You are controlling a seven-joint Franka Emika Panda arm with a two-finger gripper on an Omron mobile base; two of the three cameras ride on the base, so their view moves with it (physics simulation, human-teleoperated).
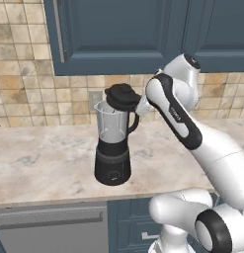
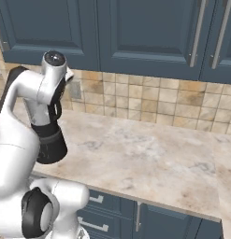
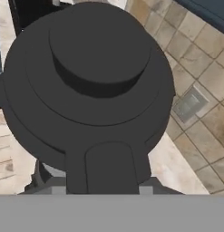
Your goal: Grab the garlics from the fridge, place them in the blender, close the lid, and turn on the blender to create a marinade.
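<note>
Matt black plastic on the lid [image 3: 99, 77] and blender [image 1: 113, 148] base; clear, smooth, faintly glossy jar. Polished marble-look stone on the countertop [image 1: 44, 158], veined beige. Matt, mottled ceramic tiles [image 2: 149, 100]; satin-painted blue cabinet doors [image 2: 145, 32].

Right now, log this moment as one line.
phase: closing lid | gripper: shut on lid | lid: tilted over blender mouth, not seated | blender: on counter

marble countertop [image 1: 44, 158], blender [image 1: 112, 148] standing on it
</note>
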